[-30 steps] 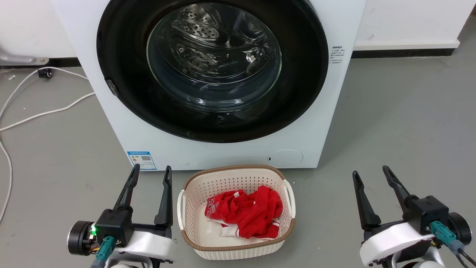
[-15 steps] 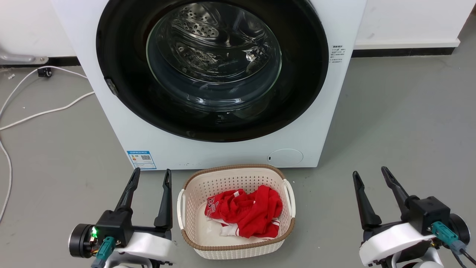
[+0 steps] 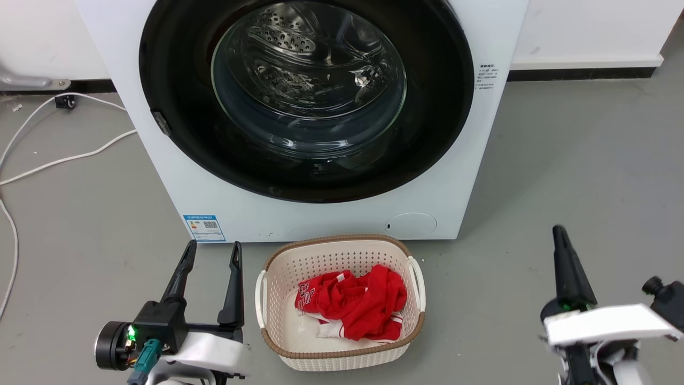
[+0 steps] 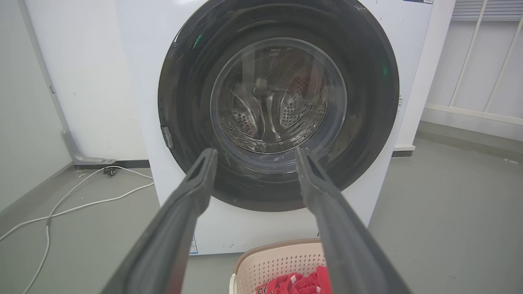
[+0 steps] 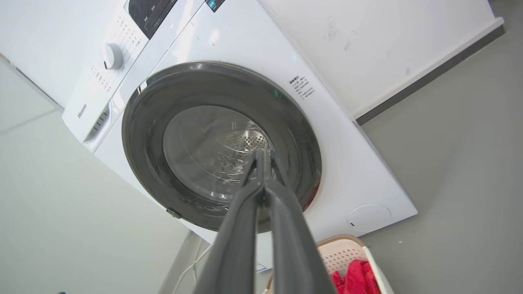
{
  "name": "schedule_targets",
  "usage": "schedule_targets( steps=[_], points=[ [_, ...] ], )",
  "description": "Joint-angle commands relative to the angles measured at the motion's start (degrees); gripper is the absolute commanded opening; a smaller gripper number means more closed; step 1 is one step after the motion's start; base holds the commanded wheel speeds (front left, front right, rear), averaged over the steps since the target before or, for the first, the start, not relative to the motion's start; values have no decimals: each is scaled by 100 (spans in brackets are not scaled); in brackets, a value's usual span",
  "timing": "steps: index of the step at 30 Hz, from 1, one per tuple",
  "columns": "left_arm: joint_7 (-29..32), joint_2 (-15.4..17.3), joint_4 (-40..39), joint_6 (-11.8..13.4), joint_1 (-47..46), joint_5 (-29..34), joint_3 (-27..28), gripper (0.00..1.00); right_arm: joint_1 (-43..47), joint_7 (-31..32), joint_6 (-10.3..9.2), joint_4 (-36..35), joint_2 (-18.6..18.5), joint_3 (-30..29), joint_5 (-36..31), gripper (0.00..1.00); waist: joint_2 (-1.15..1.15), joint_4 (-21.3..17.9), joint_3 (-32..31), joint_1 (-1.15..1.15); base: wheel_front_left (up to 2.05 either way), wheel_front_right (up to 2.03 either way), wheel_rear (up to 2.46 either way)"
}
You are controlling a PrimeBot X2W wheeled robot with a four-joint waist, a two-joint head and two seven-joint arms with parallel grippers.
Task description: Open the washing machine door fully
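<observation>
The left gripper is hanging wide open and empty, low before the left corner of the machine. The right gripper is pressing its fingers together on nothing, out past the machine's right corner. The door is sitting shut, flush in the machine's front. It is looking rigid and heavy, slick on its gloss, breakable at its glass, and probably resisting until the latch gives. Its right rim is looking like the best place to hook a finger.

Left gripper and right gripper are showing long dark fingers, black housings, white wrist shells; left is glowing green LED by teal connector.
</observation>
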Motion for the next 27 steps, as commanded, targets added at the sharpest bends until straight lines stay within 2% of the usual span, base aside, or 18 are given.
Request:
schedule_targets(
  steps=[1, 4, 7, 10, 17, 27],
  points=[
    [-15, -6, -20, -1, -62, 27, 24, 100, -154, -53, -2, 67, 9, 40, 560, 0, 0, -2, 6, 0, 0, 0, 0],
    [-15, -16, -34, 0, -76, 13, 39, 100, -470, -107, -2, 153, 7, 100, 2055, 0, 0, -8, 33, 0, 0, 0, 0],
    [-15, -21, -63, 2, -120, -3, 62, 100, -880, -76, -1, 207, 7, 31, 3133, 0, 0, -25, 118, 0, 0, 0, 0],
    [-15, -32, -89, -10, -171, -11, 70, 100, -1398, 56, -1, 350, 7, -138, 3837, 0, 0, -24, 231, 0, 0, 0, 0],
    [-15, -51, -184, -11, -392, -61, 131, 100, -2819, 553, -1, 1306, -133, -503, 4277, 0, 0, 36, 568, 0, 0, 0, 0],
    [-15, -81, -320, -54, -849, -96, 14, 100, -4965, 1080, -1, 3196, -712, -552, 4055, 0, 0, 281, 1218, 0, 0, 0, 0]
  ],
)
